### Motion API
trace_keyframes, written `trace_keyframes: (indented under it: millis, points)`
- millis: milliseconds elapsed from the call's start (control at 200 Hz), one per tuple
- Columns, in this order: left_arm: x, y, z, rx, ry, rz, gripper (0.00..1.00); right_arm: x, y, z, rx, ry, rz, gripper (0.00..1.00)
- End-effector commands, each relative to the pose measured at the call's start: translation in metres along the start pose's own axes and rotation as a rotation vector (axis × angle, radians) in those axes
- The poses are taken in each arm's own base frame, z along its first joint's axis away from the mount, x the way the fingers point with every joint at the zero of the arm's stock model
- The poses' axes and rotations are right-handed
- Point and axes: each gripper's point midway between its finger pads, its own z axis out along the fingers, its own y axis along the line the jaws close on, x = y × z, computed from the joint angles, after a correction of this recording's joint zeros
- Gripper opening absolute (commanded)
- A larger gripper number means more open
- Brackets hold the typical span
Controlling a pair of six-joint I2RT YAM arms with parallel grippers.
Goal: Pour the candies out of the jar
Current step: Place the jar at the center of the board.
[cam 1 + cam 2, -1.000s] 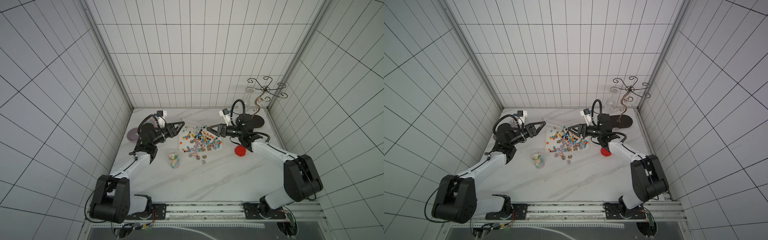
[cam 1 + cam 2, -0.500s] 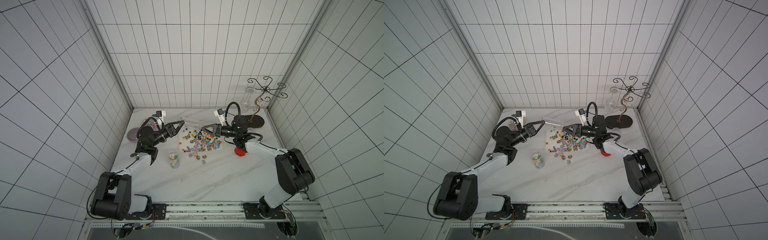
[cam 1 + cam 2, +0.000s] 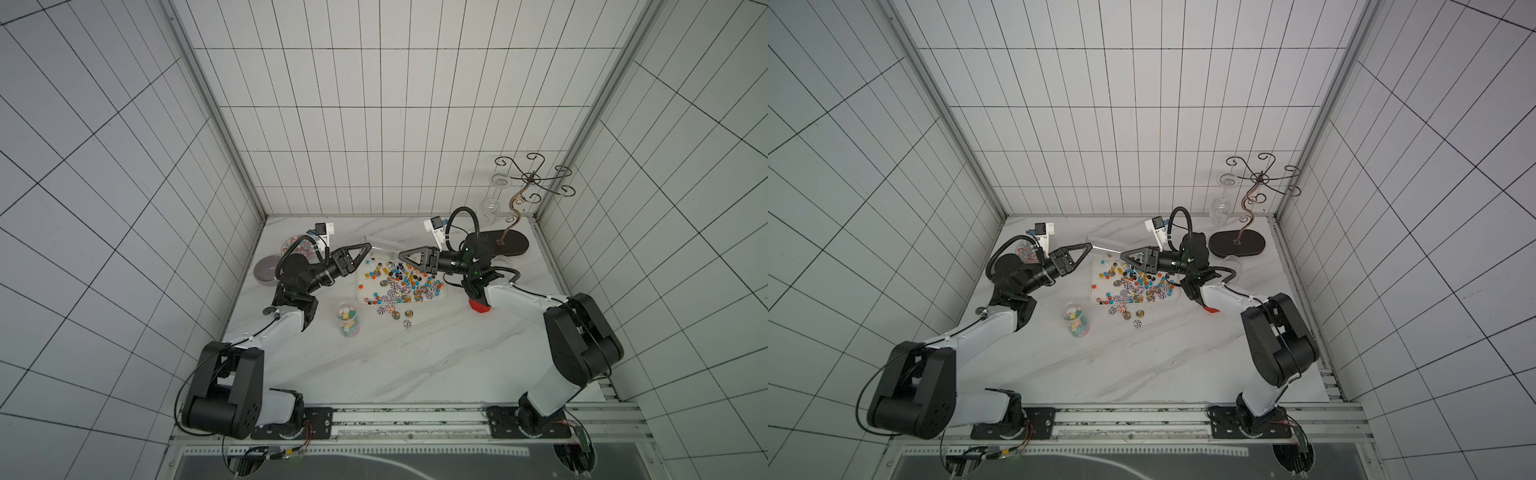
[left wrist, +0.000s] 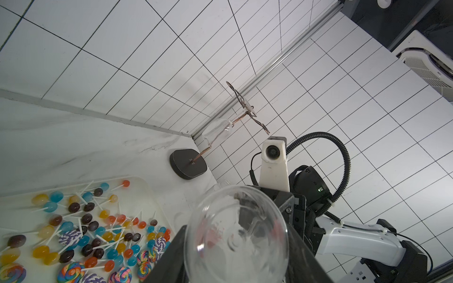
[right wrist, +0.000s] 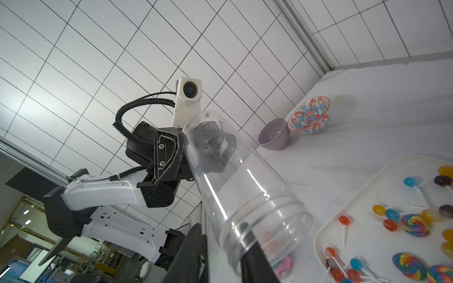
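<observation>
An empty clear jar point(image 3: 380, 248) point(image 3: 1104, 246) lies level in the air over the back edge of the white tray point(image 3: 444, 286). My left gripper point(image 3: 368, 246) point(image 4: 236, 245) is shut on the jar's base end point(image 4: 236, 235). My right gripper point(image 3: 400, 254) point(image 5: 218, 226) is at the jar's mouth point(image 5: 264, 227). One finger sits inside the rim, the other just outside with a thin gap. The candies point(image 3: 399, 284) point(image 4: 81, 227) point(image 5: 404, 220), ball lollipops and swirl discs, lie spread in the tray. A few swirl discs point(image 3: 392, 313) lie on the table in front of it.
A small clear jar of pastel sweets point(image 3: 347, 320) point(image 3: 1076, 320) stands before the tray's left corner. A purple bowl point(image 3: 266, 270) and a patterned bowl point(image 5: 310, 115) sit at the back left. A red lid point(image 3: 478, 306) lies under the right arm. A wire stand point(image 3: 507, 245) holding a glass point(image 3: 492, 199) fills the back right corner.
My right gripper has moved left to the jar's mouth and its jaws have narrowed around the rim. The left gripper has kept its hold on the jar, barely moving.
</observation>
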Motion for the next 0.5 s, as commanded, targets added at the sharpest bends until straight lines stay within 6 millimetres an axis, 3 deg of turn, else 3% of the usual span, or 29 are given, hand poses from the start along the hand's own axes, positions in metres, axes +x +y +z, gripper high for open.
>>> trace_keyframes:
  millis: [0, 115, 245, 375, 435, 495]
  points:
    - [0.006, 0.002, 0.002, 0.005, 0.012, -0.010, 0.01, -0.006, 0.020, 0.003, -0.064, -0.011, -0.053, 0.22]
    - [0.006, 0.001, 0.003, 0.007, 0.014, -0.009, 0.13, -0.005, 0.021, 0.000, -0.062, -0.017, -0.050, 0.11]
    - [0.006, 0.002, 0.002, 0.001, 0.017, -0.003, 0.38, -0.005, 0.026, -0.003, -0.063, -0.024, -0.055, 0.00]
    - [0.006, 0.003, 0.002, -0.016, 0.030, 0.019, 0.64, -0.007, 0.028, -0.008, -0.045, -0.025, -0.054, 0.00]
    - [0.004, 0.004, 0.003, -0.029, 0.038, 0.040, 0.82, -0.007, 0.025, -0.011, -0.014, -0.018, -0.044, 0.00]
    - [-0.001, 0.004, 0.003, -0.047, 0.046, 0.066, 0.91, -0.007, 0.020, -0.013, 0.038, -0.001, -0.043, 0.00]
